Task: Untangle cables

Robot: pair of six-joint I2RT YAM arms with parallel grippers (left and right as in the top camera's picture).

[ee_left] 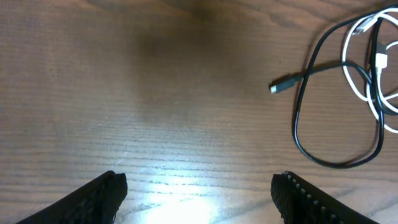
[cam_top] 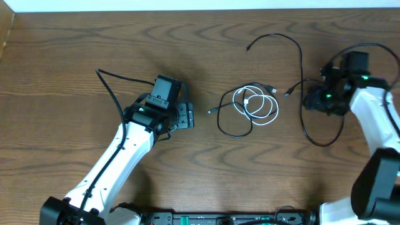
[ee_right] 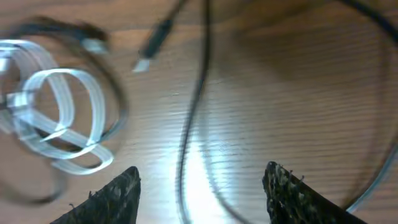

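Observation:
A white cable [cam_top: 257, 106] lies coiled at table centre, tangled with a looped black cable [cam_top: 230, 125]; both show in the left wrist view, the white cable [ee_left: 373, 62] at the right edge and the black one [ee_left: 298, 118] beside it. A second, long black cable [cam_top: 300, 69] runs from the far centre down past my right gripper and lies between its fingers in the right wrist view [ee_right: 189, 130]. My left gripper [cam_top: 185, 116] is open and empty, left of the tangle. My right gripper [cam_top: 310, 100] is open, low over the long black cable.
The wooden table [cam_top: 94, 37] ends at a pale far edge. A thicker black robot cable [cam_top: 115, 94] arcs behind the left arm. A plug end [ee_right: 152, 43] of a black cable lies near the right gripper.

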